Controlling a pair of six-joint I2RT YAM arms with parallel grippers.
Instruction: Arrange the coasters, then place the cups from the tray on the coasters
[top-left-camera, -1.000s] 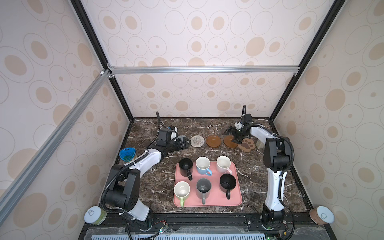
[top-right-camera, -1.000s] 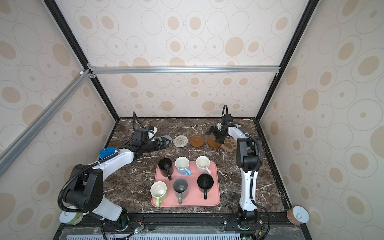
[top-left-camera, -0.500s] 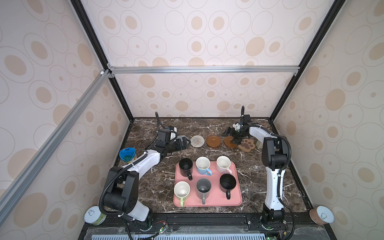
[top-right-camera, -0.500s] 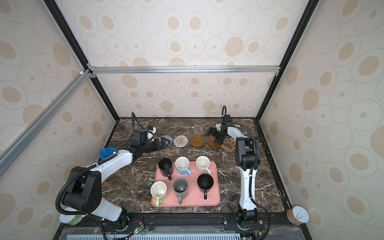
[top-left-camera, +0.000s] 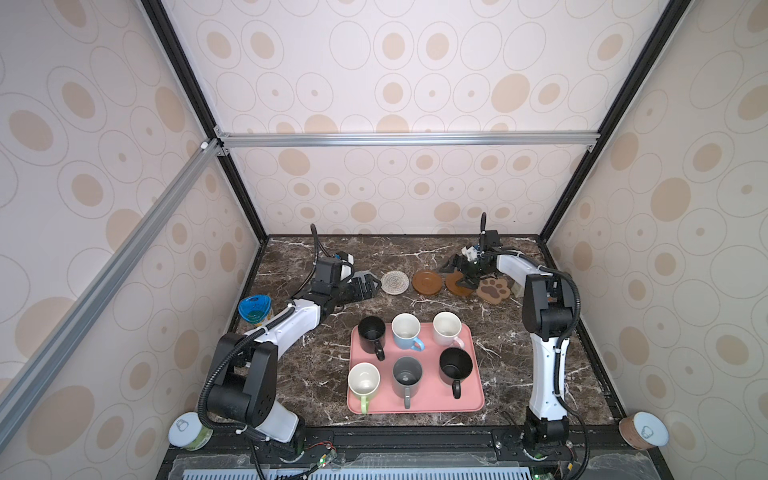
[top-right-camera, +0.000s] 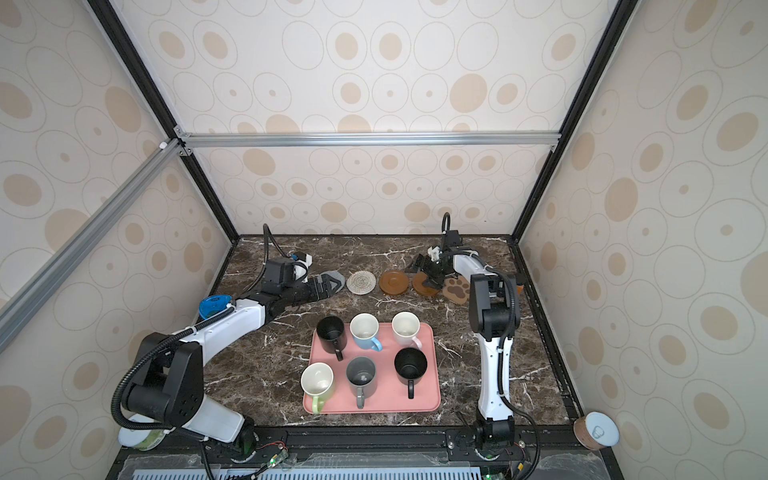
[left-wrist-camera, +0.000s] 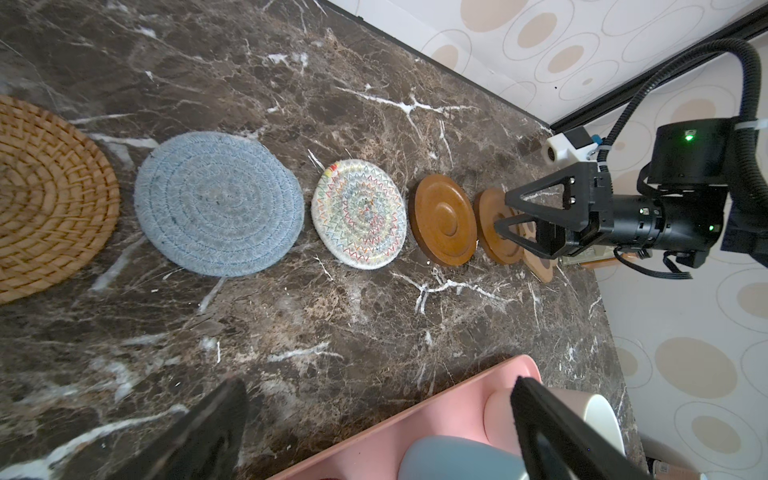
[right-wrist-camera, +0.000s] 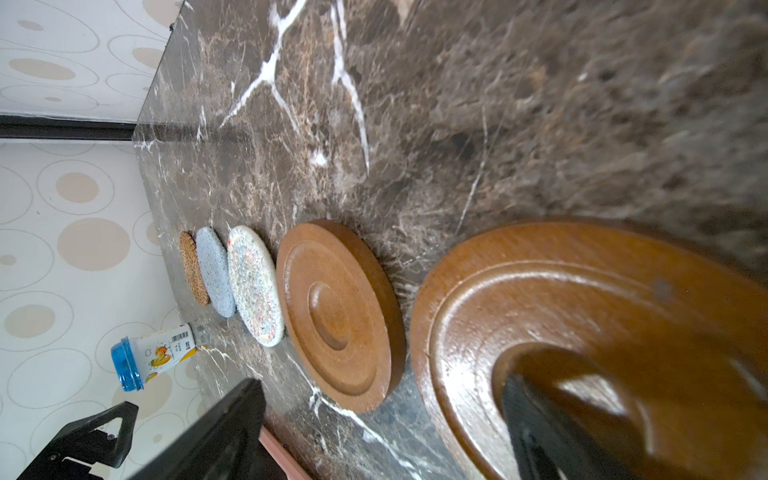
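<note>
The coasters lie in a row at the back: tan rattan (left-wrist-camera: 41, 199), blue-grey (top-left-camera: 365, 275), cream woven (top-left-camera: 394, 282), two brown discs (top-left-camera: 427, 283) (top-left-camera: 455, 289) and the paw (top-left-camera: 493, 289). My left gripper (top-left-camera: 368, 286) hovers open over the blue-grey one, and my arm hides the rattan in both top views. My right gripper (top-left-camera: 457, 276) is open, one finger (right-wrist-camera: 561, 432) over the second disc (right-wrist-camera: 582, 311). The pink tray (top-left-camera: 473, 399) holds the cups: black (top-left-camera: 371, 330), light blue (top-left-camera: 406, 330), pink (top-left-camera: 446, 328), green (top-left-camera: 363, 382), grey (top-left-camera: 407, 376), black (top-left-camera: 456, 365).
A blue-lidded can (top-left-camera: 254, 309) stands by the left wall. A green can (top-left-camera: 187, 430) sits at the front left corner and a brown can (top-left-camera: 644, 430) at the front right. Walls close the table on three sides.
The right arm's elbow has drifted slightly left. Both grippers stay open over the coaster row, and no coaster or cup has moved.
</note>
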